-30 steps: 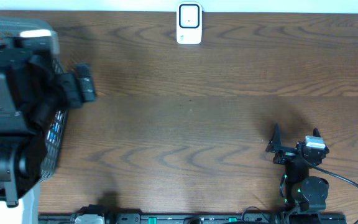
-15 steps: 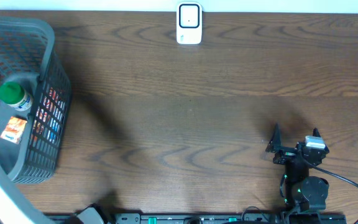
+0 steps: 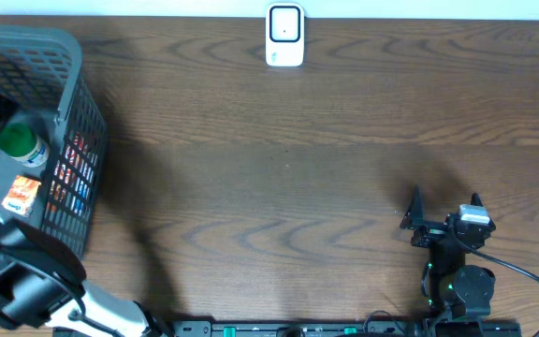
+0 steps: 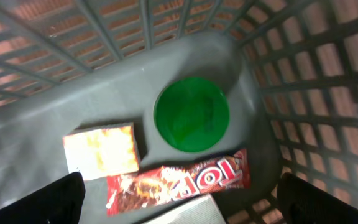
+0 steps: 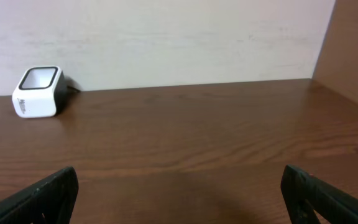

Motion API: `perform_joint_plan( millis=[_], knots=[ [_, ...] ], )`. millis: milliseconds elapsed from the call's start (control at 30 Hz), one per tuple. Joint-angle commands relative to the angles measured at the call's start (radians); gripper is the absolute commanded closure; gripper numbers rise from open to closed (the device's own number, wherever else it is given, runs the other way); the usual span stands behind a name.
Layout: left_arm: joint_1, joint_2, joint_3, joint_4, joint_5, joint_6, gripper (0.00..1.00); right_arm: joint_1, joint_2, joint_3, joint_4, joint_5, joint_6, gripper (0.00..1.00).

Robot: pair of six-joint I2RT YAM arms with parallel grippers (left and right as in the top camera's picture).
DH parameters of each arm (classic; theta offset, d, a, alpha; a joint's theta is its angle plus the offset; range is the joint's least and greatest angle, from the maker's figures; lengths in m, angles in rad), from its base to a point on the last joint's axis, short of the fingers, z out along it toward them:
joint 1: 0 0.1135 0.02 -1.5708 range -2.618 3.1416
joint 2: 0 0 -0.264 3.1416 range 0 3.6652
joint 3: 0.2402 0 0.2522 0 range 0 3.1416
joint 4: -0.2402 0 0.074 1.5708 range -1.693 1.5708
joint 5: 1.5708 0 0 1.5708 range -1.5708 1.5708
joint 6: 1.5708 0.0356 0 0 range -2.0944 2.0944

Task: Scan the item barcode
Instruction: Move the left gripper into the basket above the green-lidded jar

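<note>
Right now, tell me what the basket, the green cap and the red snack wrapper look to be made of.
Grey basket: moulded plastic, matte; lattice walls and smooth floor look like one piece.
Green cap: probably plastic; smooth, evenly coloured, with a slight sheen.
Red snack wrapper: likely thin printed film; glossy and lightly wrinkled.

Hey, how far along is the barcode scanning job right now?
Done: nothing yet; the scanner stands alone on the table, no item near it. In hand: the left gripper hangs open and empty over the basket, above a green-lidded bottle, a candy bar and a small packet. The right gripper sits open near the front edge. Left: grasp an item, carry it to the scanner, show its barcode.
</note>
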Motion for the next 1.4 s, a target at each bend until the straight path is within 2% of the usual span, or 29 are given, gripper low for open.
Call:
perform_joint_plan(
  millis=[0, 367, 567, 900, 1367],
  knots=[
    [0.003, 0.053, 0.014, 0.031, -0.039, -0.003, 0.02, -0.006, -0.005, -0.001, -0.005, -0.002, 0.013, 0.01],
    [0.003, 0.238, 0.014, 0.101, -0.058, 0.011, 0.02, -0.006, -0.005, -0.001, -0.005, -0.002, 0.013, 0.01],
    [0.003, 0.278, 0.014, 0.133, -0.058, 0.011, 0.02, -0.006, -0.005, -0.001, -0.005, -0.002, 0.013, 0.01],
    [0.003, 0.261, 0.014, 0.113, -0.056, 0.011, 0.02, -0.006, -0.005, -0.001, -0.005, -0.002, 0.013, 0.01],
    [0.003, 0.101, 0.014, 0.101, -0.05, 0.01, 0.02, -0.006, -0.005, -0.001, -0.005, -0.002, 0.013, 0.01]
  ],
)
